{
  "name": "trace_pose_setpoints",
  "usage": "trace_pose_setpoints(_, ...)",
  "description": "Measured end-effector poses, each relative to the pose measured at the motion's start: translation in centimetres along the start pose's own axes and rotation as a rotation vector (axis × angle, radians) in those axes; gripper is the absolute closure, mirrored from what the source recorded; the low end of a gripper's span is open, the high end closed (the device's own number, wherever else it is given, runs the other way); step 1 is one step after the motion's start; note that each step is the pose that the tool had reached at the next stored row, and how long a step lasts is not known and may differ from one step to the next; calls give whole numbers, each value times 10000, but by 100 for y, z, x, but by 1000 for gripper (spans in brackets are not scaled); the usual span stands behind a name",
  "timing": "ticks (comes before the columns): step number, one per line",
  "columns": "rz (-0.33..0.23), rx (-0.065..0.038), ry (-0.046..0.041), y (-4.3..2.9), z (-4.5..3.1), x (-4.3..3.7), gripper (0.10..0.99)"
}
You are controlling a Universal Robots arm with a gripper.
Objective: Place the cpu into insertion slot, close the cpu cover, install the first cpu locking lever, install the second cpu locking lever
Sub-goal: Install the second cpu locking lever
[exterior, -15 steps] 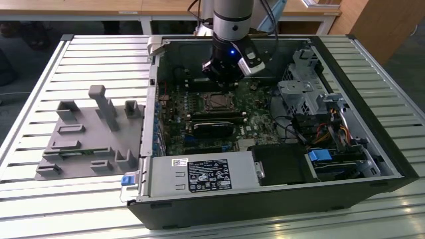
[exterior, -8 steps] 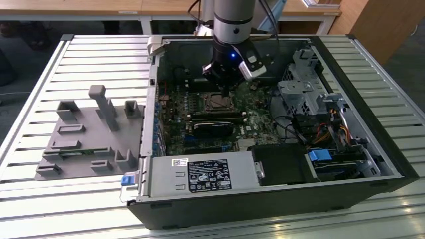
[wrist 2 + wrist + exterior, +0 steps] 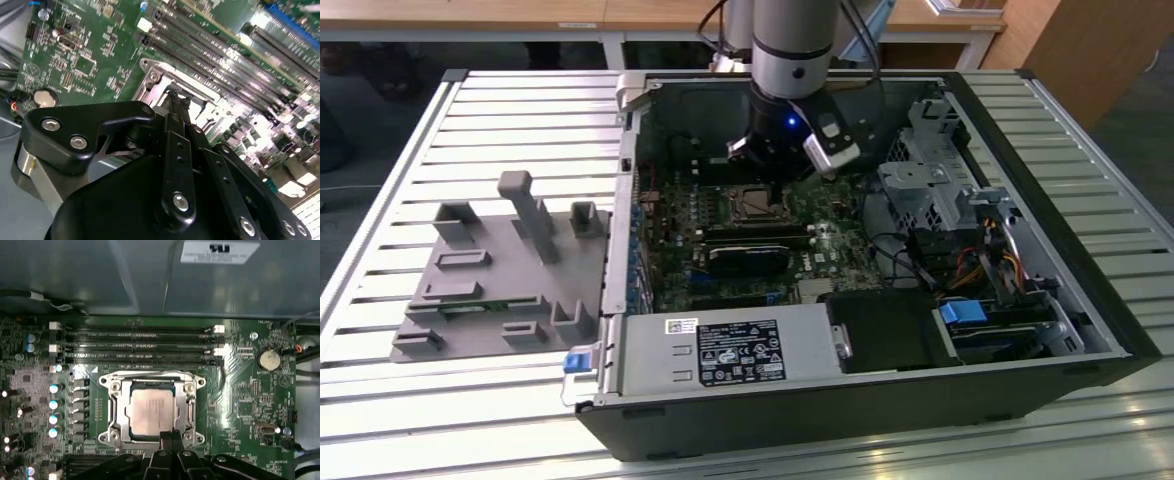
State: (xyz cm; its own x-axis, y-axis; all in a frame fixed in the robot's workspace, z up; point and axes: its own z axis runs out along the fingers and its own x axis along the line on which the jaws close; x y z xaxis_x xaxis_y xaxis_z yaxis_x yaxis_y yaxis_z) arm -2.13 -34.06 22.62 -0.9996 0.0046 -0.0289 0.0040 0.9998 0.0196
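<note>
The cpu (image 3: 149, 411), a pale silver square chip, lies flat in the insertion slot (image 3: 186, 438) on the green motherboard. The cpu cover (image 3: 116, 410), a silver frame, lies around the chip's edges. My gripper (image 3: 171, 436) is at the socket's rim beside the chip, its two black fingers pressed together with nothing visible between them. In the second wrist view the gripper (image 3: 177, 101) tips point down at the socket's metal frame (image 3: 150, 75). In the exterior view the gripper (image 3: 783, 178) hangs just above the insertion slot (image 3: 754, 205) inside the open computer case.
Long black memory slots (image 3: 140, 346) run beside the socket, with a coin battery (image 3: 269, 359) off to one side. A black fan card (image 3: 750, 258), power supply (image 3: 727, 352) and drive cage (image 3: 921, 190) crowd the case. A grey fixture (image 3: 500, 265) sits on the slatted table at the exterior view's left.
</note>
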Motion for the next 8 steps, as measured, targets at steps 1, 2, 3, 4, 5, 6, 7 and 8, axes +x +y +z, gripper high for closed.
trace_pose_setpoints(1, 0, -1, -1, -12, 0, 0, 980)
trace_pose_setpoints(2, 0, -1, 0, -22, 0, 0, 980)
trace_pose_setpoints(3, 0, -1, 0, -31, 0, 0, 980)
trace_pose_setpoints(4, 0, -1, -1, -41, 0, 0, 980)
trace_pose_setpoints(5, 0, -1, -1, -48, -1, 0, 980)
trace_pose_setpoints(6, 0, -1, 0, -56, -1, 0, 980)
trace_pose_setpoints(7, 0, -1, -1, -65, -1, 0, 980)
trace_pose_setpoints(8, 0, 0, -1, -74, -1, 0, 980)
